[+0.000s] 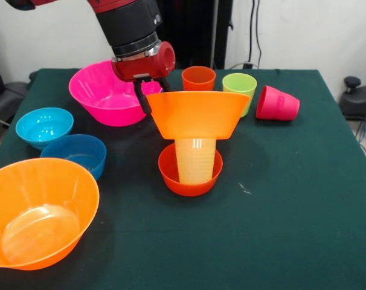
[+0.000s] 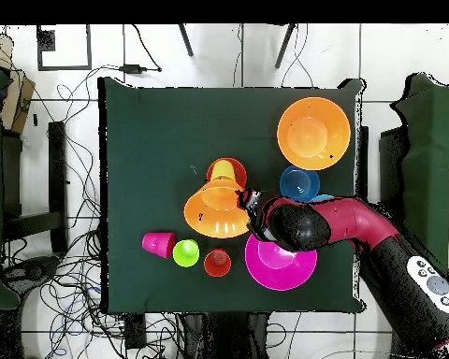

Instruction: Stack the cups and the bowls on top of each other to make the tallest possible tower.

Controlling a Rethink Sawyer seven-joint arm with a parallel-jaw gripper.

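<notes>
Hand (image 1: 148, 96) is at the rim of a large orange bowl (image 1: 197, 113), fingers open at its edge at about 9 o'clock of the bowl in the front view. That bowl is sitting upright on top of the ribbed pale yellow cup (image 1: 195, 160), which is standing mouth up inside the small red-orange bowl (image 1: 189, 176) mid-bench. In the overhead view that bowl (image 2: 214, 210) is covering only part of the cup (image 2: 224, 171) and the red-orange bowl (image 2: 238, 166); much of both is showing at its 12 o'clock.

Rest of the set, front view, clock positions from the stack:
- magenta pink bowl (image 1: 106, 93) at 10 o'clock, upright, nothing in it, partly hidden behind the arm
- light blue bowl (image 1: 44, 127) at 9 o'clock, darker blue bowl (image 1: 74, 154) just beside it, both holding nothing
- second large orange bowl (image 1: 38, 214) at 8 o'clock, upright, nothing inside, left edge being cut off by the frame
- orange cup (image 1: 199, 78) at 12 o'clock and lime green cup (image 1: 240, 89) at 1 o'clock, both upright
- red-pink cup (image 1: 278, 104) at 2 o'clock, lying on its side on the green bench (image 1: 292, 199)

Fingertips are not all easy to make out; the bowl rim is hiding one of them in the front view and the arm is covering them overhead.
</notes>
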